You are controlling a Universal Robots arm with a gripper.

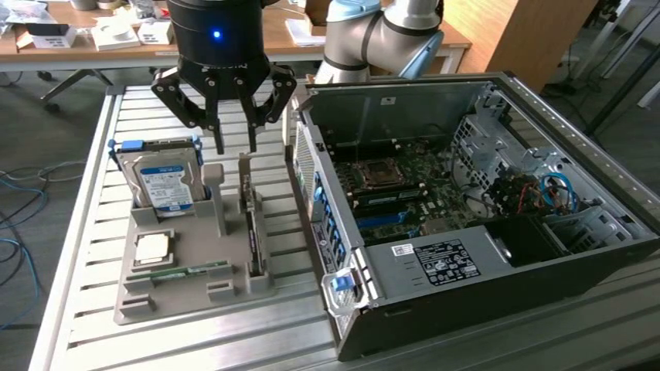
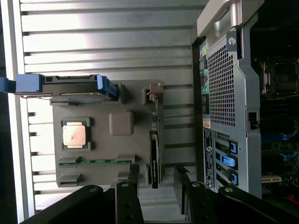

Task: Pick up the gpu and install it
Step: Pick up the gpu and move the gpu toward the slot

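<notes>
The exterior camera stands off the arm, raised, looking down at a slant across the slatted table [image 1: 83,232] from a middling distance, with office desks [image 1: 270,23] beyond. The wrist camera rides above the gripper [image 1: 235,147], facing straight down and closer in, past its own fingers [image 2: 128,196]. Both views share the grey parts tray [image 1: 170,290], the hard drive [image 1: 165,182] and the open computer case [image 1: 443,309], seen at its rear panel.

Cluttered wooden desk [image 1: 277,23] behind, cables [image 1: 15,185] across grey floor [image 1: 42,124].
</notes>
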